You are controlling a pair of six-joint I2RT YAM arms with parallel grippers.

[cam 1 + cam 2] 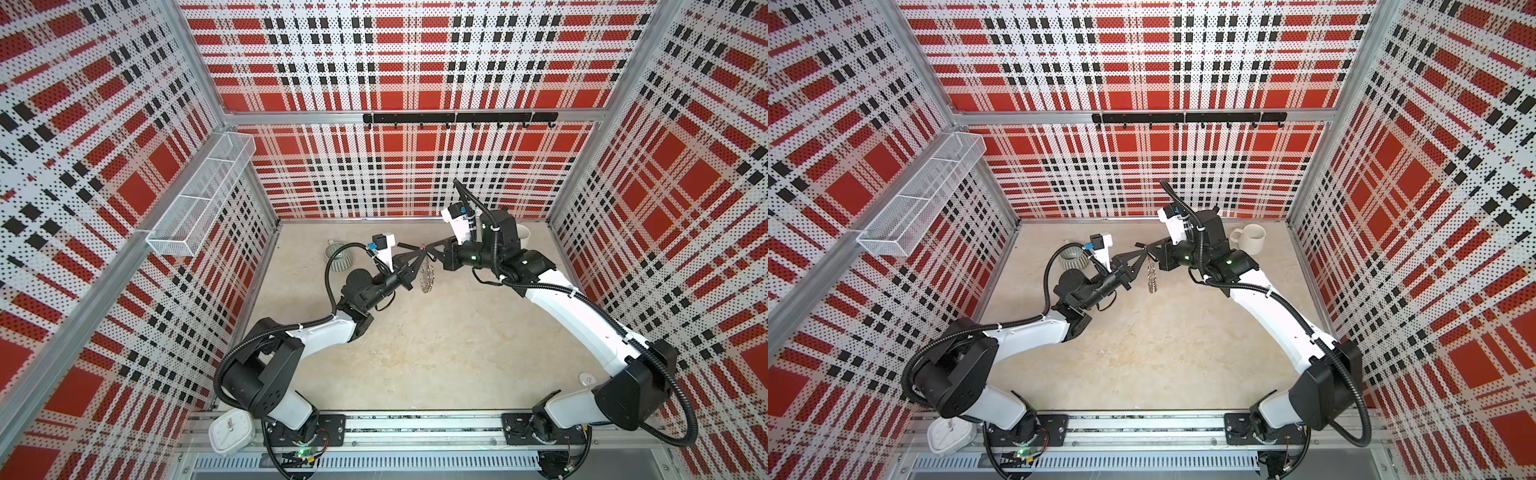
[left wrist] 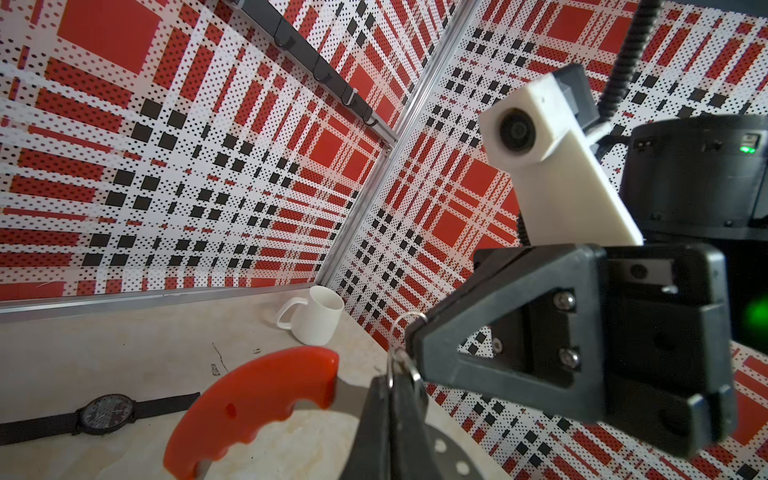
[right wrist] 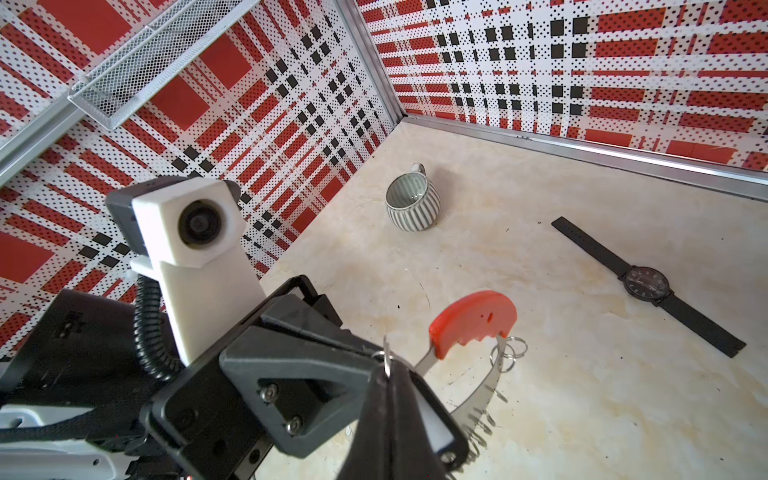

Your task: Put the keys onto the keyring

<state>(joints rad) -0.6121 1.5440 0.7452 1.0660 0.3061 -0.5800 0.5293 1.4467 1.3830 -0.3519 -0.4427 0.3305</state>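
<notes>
Right gripper (image 3: 390, 374) clenched on key tag (image 3: 432, 419); left gripper (image 2: 392, 382) clamps keyring (image 2: 257, 399) aloft near worktop's (image 3: 540, 395) back edge; tips touching, probably to thread split ring (image 3: 386, 359).

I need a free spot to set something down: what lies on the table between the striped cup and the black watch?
Nothing. The right wrist view shows only bare table between the striped cup and the watch.

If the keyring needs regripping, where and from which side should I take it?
Probably the red bar, pinching its flat faces from its smooth outer curve: it's thick and bare, while small rings crowd the grey edge of the keyring.
</notes>
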